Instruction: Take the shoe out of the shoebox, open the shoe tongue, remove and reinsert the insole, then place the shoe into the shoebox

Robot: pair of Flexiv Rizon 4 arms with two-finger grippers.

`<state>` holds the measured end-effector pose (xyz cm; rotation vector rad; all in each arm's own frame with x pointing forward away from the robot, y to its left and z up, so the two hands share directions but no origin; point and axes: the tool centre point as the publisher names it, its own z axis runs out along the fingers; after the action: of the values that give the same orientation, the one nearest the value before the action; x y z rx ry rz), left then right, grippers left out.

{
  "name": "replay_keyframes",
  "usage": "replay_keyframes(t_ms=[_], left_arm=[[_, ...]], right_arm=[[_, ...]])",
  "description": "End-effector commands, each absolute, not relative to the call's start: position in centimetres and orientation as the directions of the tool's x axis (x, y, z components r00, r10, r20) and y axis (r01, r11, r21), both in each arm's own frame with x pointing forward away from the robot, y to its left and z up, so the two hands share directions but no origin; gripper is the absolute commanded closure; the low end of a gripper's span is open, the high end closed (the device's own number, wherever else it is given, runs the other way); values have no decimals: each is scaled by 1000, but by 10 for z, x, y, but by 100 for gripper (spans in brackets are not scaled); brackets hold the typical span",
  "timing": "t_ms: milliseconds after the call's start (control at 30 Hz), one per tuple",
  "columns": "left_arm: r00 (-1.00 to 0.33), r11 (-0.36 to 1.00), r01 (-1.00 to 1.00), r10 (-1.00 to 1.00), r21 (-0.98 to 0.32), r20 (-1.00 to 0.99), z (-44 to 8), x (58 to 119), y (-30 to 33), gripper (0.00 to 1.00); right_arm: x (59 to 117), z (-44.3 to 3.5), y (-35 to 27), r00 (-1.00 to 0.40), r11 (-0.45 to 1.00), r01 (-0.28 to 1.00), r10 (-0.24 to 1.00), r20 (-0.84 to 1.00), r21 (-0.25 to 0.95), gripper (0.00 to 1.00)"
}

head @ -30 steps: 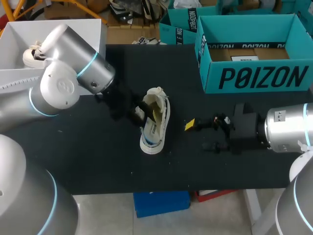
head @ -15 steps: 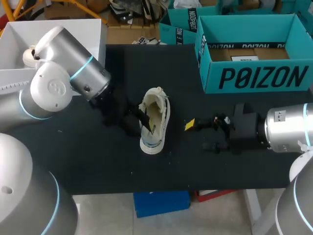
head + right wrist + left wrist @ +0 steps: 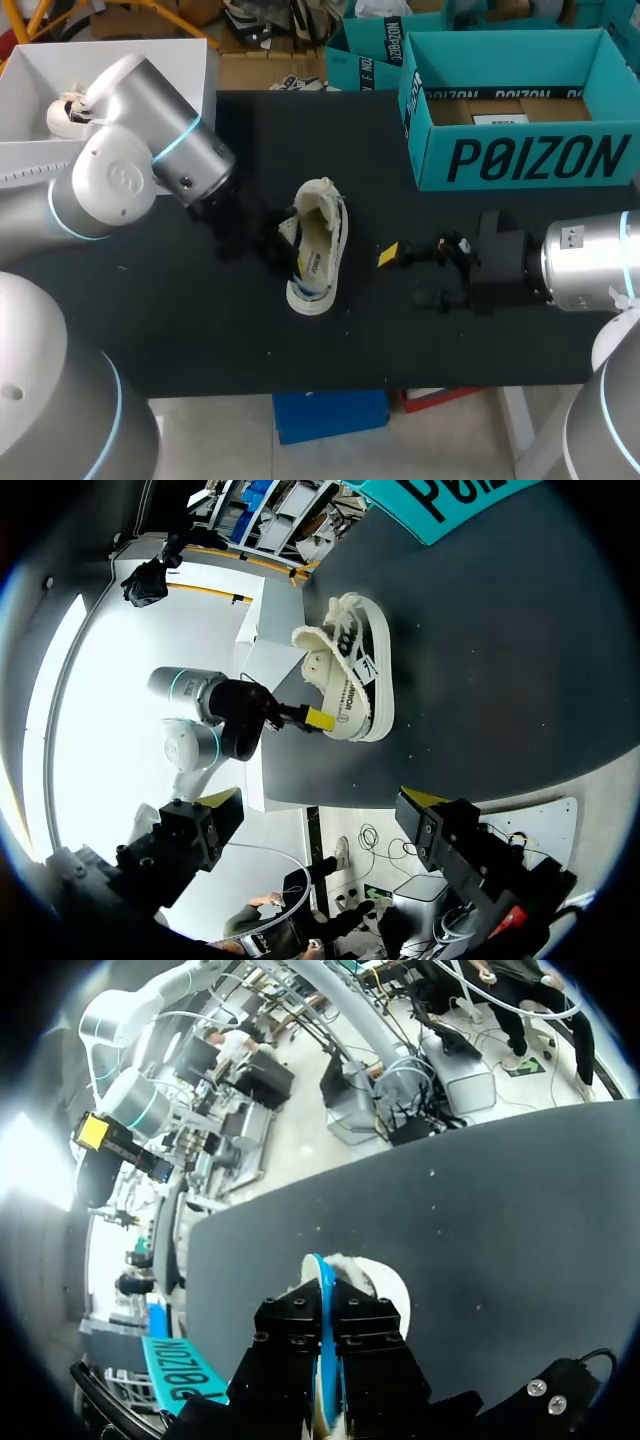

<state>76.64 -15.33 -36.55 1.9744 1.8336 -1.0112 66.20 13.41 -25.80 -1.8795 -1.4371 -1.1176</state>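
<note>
on the dark surface [image 3: 200,330], left jaws clamp the insole in the white sneaker [image 3: 322,240]; right jaws gape nearby; teal shoebox [image 3: 540,158] behind

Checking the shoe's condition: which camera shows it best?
The right wrist view: the shoe shows nearly whole, from the side. The head view shows it from above, one side partly behind the left tool. The left wrist view shows only a bit past that tool.

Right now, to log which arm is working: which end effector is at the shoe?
The left end effector: it is shut on the insole at the shoe's opening. The right end effector hangs open, apart from the shoe, holding nothing.
</note>
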Motion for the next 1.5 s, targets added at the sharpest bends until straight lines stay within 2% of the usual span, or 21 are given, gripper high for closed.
replay_keyframes(t_ms=[33,800,833,933,967,1000,1333,1400,1433,1467,1500], left_arm=[[-38,-169,949,776,-266,-630,-366,771,-157,100],[-69,-81,974,783,-210,-619,-383,799,-166,100],[-69,-81,974,783,-211,-618,-382,797,-165,96],[-73,-85,972,776,-220,-627,-377,794,-165,65],[-77,-86,971,770,-223,-634,-373,792,-165,48],[-75,-89,971,764,-220,-641,-368,791,-164,0],[-59,-104,975,731,-197,-680,-323,789,-147,0],[-55,-96,978,740,-187,-671,-321,791,-143,22],[-50,-96,978,749,-183,-661,-321,791,-141,52],[-44,-98,979,755,-180,-654,-322,791,-139,64],[-26,-101,982,772,-163,-635,-324,791,-137,81]], right_arm=[[662,-258,134,97,-302,950,521,848,77,0],[662,-258,134,97,-302,950,521,848,77,0],[662,-258,134,97,-302,950,521,848,77,0],[662,-258,134,97,-302,950,521,848,77,0],[662,-258,134,97,-302,950,521,848,77,0],[662,-258,134,97,-302,950,521,848,77,0],[662,-258,134,97,-302,950,521,848,77,0],[662,-258,134,97,-302,950,521,848,77,0],[662,-258,134,97,-302,950,521,848,77,0],[662,-258,134,97,-302,950,521,848,77,0],[662,-258,134,97,-302,950,521,848,77,0]])
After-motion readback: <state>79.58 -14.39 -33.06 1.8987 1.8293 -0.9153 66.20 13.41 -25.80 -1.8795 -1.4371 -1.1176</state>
